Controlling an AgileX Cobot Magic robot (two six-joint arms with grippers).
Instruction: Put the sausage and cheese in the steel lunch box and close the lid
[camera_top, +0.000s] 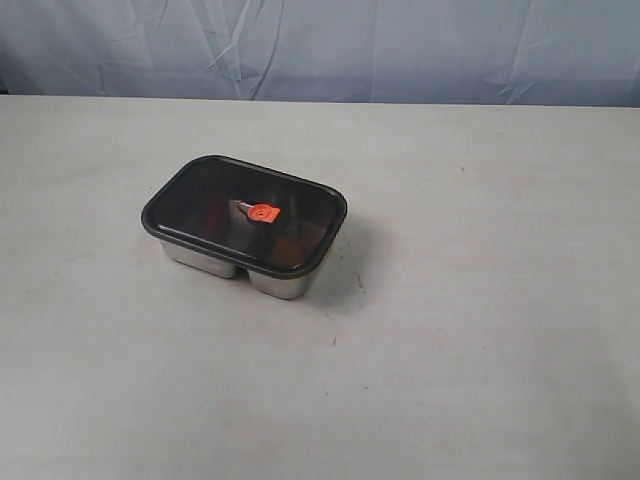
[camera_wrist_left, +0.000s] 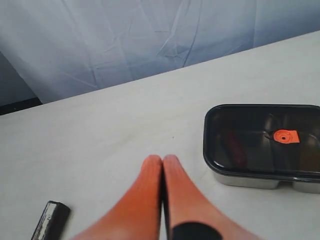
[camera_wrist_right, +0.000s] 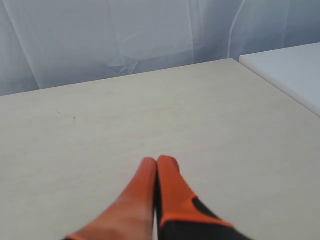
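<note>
Steel lunch box (camera_top: 279, 283) wears its dark lid (camera_top: 215, 200); sausage (camera_wrist_left: 235, 147) dimly inside.

Exterior high, angled down, left wrist shares lid (camera_top: 210, 205)

My workplace, seemingly a test lab: a plain pale table (camera_top: 480, 380) fills the frame, a wrinkled blue backdrop sheet (camera_top: 320, 45) hanging along the top.
</note>
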